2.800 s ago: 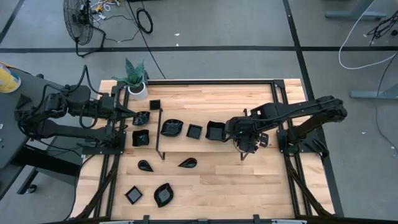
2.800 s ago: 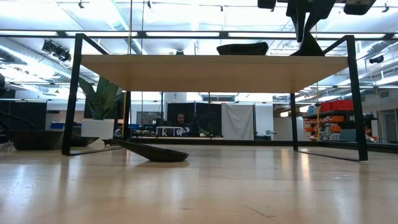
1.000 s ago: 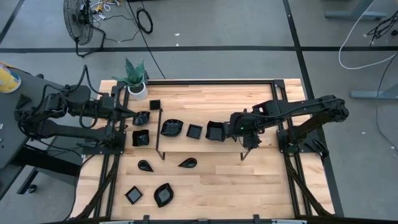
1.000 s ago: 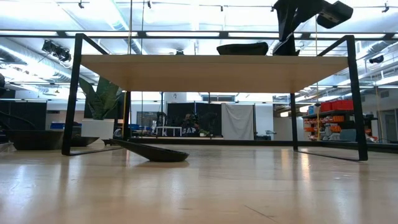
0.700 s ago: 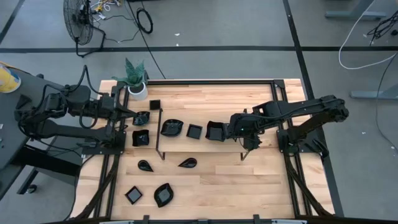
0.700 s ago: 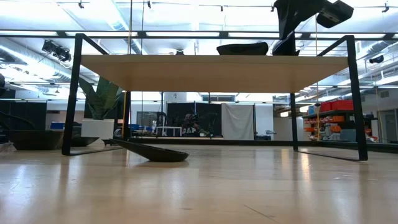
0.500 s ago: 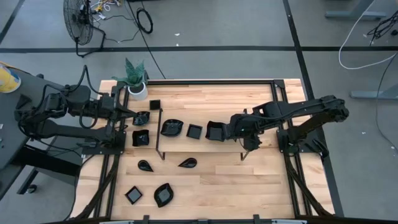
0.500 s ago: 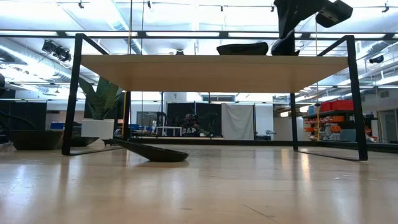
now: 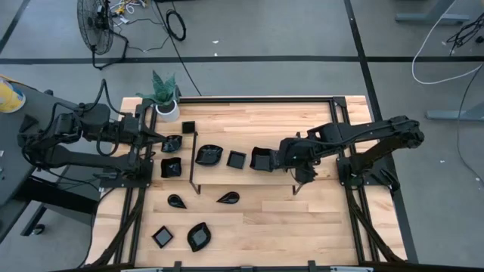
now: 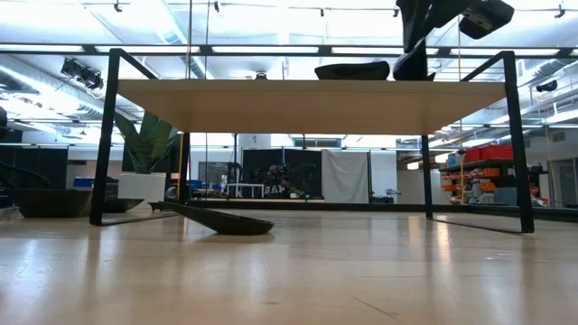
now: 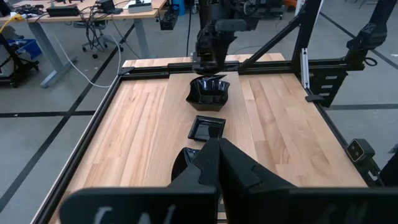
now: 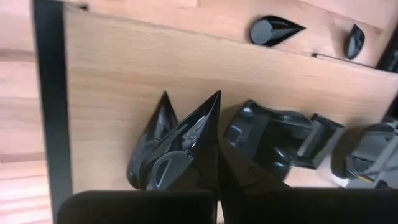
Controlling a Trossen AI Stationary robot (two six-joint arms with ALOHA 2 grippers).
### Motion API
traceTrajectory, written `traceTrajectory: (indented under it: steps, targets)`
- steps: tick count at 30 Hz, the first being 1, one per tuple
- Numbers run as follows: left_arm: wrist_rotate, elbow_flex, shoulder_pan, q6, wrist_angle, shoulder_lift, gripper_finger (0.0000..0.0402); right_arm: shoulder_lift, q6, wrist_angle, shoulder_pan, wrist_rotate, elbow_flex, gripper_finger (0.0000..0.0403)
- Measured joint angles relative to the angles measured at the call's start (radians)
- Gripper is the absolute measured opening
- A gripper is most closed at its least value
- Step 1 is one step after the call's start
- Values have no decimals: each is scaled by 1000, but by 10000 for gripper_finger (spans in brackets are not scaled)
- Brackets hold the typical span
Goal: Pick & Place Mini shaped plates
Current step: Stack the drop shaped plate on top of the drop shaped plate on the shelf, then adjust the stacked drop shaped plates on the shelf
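The right gripper (image 9: 290, 156) sat just right of frame centre, arm stretched in from the right; the left gripper (image 9: 160, 137) waited at centre left

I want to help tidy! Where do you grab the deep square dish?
Pinch one raised side wall of the deep square dish, coming down from above: it sits open side up, and the right gripper is already close to one wall.
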Motion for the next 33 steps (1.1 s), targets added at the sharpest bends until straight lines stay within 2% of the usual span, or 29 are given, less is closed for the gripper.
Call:
traceTrajectory:
  steps: [11, 33]
  targets:
    - [0, 0, 0, 0, 0, 0, 3, 0, 3, -14, -2, -10, 0, 1]
    - [0, 0, 0, 0, 0, 0, 3, 0, 53, 13, -20, -41, 0, 56]
